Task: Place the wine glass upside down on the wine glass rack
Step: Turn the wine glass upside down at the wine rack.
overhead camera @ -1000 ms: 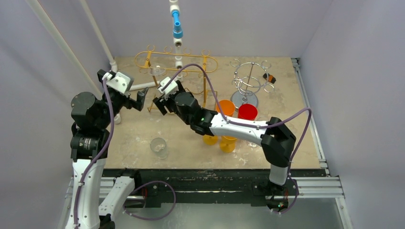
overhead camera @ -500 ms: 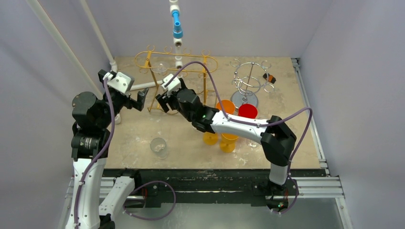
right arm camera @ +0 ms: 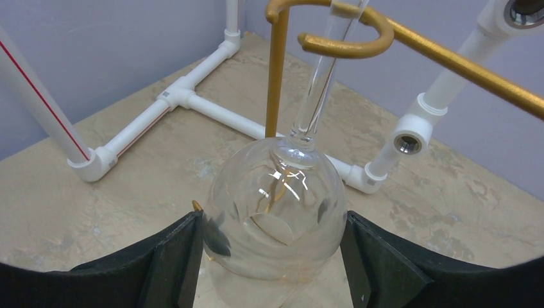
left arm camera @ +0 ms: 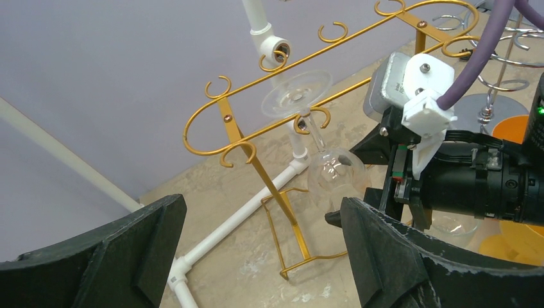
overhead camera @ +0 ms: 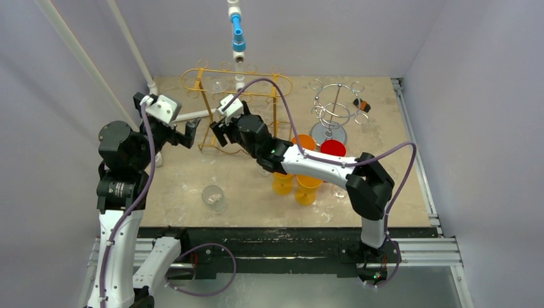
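Though part-open, right claw (right arm camera: 269, 266) around wine glass (right arm camera: 274, 192)

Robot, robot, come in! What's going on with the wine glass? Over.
Right gripper jaws clamped on wine glass. Glass upside down, stem in gold rack hook, foot above the rails. Left gripper open, empty, beside rack. Nothing seen blocking.

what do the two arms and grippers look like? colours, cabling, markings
Both the left arm and right arm: white links, chunky black joints. A purple cable runs along each to a white camera block at the wrist. The left gripper and right gripper each have two broad matte-black fingers. Green light on the right arm.
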You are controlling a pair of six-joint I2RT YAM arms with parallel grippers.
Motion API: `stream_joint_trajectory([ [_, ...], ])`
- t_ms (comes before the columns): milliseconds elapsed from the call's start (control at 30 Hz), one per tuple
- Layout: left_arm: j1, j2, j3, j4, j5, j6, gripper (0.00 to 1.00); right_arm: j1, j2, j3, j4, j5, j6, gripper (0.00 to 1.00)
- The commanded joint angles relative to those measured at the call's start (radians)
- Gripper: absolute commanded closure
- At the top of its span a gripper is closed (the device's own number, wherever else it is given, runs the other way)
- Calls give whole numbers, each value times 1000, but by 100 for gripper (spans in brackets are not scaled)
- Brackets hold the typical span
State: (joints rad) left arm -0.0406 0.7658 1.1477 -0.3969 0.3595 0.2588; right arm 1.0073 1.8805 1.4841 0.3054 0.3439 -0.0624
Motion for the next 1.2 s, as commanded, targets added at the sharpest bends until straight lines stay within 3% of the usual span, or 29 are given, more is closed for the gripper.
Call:
stream_joint_trajectory([
  [0,-1,0,13,43,1,14,0,-3,0,41,50,-19,18,70],
  [100,-1,0,10,45,2,16,0,-3,2,27,55,-19,30,55],
  [467,-1,-5,-3,52,6,11,0,-2,-13,-8,69,-4,39,19],
  [733,-1,-10,-2,50,4,11,0,-2,-33,-36,75,-4,41,8],
  [1167,-1,-10,-3,43,2,8,0,0,-147,-96,12,33,53,2],
])
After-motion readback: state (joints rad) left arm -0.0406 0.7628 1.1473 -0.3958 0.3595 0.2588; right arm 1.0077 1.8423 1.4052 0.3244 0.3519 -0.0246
